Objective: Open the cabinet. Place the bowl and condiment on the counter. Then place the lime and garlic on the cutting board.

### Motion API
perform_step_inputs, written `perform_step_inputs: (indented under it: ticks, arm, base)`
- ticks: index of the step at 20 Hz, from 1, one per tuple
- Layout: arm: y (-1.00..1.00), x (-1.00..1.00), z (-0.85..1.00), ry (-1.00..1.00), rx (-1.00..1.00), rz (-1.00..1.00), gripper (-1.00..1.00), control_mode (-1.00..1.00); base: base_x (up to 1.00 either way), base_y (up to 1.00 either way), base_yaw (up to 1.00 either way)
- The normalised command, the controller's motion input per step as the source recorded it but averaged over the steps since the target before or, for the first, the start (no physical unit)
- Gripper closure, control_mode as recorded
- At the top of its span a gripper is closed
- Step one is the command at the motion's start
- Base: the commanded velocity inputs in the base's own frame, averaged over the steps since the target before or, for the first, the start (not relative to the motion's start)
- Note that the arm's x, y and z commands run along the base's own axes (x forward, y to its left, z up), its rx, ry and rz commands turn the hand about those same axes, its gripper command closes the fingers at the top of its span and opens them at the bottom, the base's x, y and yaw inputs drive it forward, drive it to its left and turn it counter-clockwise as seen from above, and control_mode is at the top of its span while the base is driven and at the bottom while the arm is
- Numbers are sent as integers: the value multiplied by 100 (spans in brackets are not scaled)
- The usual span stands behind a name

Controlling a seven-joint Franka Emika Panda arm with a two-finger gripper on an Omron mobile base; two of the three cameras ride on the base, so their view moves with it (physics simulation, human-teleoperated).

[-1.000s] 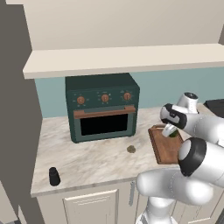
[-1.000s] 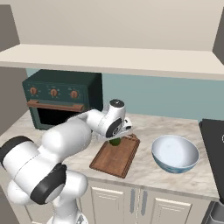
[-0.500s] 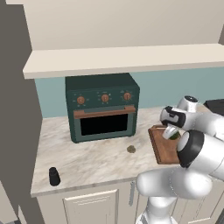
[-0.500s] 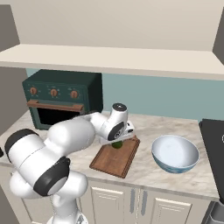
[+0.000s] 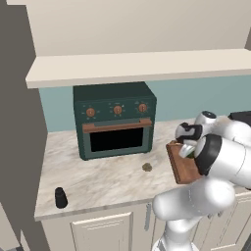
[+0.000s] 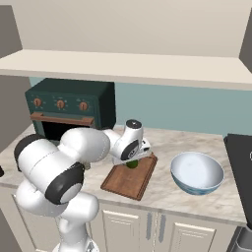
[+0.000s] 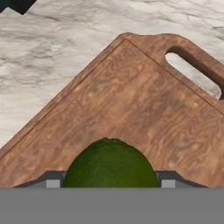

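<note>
The lime (image 7: 110, 162) is being held between the two fingers of the gripper (image 6: 133, 162) — the jaws are standing wide, with a dark fingertip showing at each side of the green fruit in the hand view. The fruit is being kept low over the cutting board (image 7: 131, 109); whether it is touching the wood cannot be told. In the right base view the lime (image 6: 132, 164) is being seen just under the white hand, over the far end of the brown board (image 6: 129, 178), which is lying on the counter (image 6: 162, 189). The board's slotted handle (image 7: 197, 70) is being shown at the upper right of the hand view.

The bowl (image 6: 197, 173) — white inside, blue-patterned outside — is being seen upright on the marble-look slab, just beside the board and apart from it. In the left base view the garlic (image 5: 147, 167) is lying on the counter (image 5: 98, 176) in front of the dark green toaster oven (image 5: 115, 120), near the board (image 5: 182, 164) but not on it. The condiment shaker (image 5: 61, 197) is standing upright near the counter's front edge, well apart from the other things. A pale shelf-like slab (image 5: 137, 66) is being seen running above the oven.
</note>
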Motion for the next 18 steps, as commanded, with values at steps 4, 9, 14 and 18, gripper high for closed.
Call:
perform_step_inputs:
  ticks: [4, 9, 14, 18]
  arm:
    - [0, 22, -5, 0, 0, 0, 100, -100]
    - [-3, 4, -14, 0, 0, 0, 100, -100]
    - [-7, 0, -17, 0, 0, 0, 100, -100]
    - [-5, 0, -14, 0, 0, 0, 100, -100]
  base:
    - [0, 0, 0]
    - [0, 0, 0]
    - [0, 0, 0]
    - [0, 0, 0]
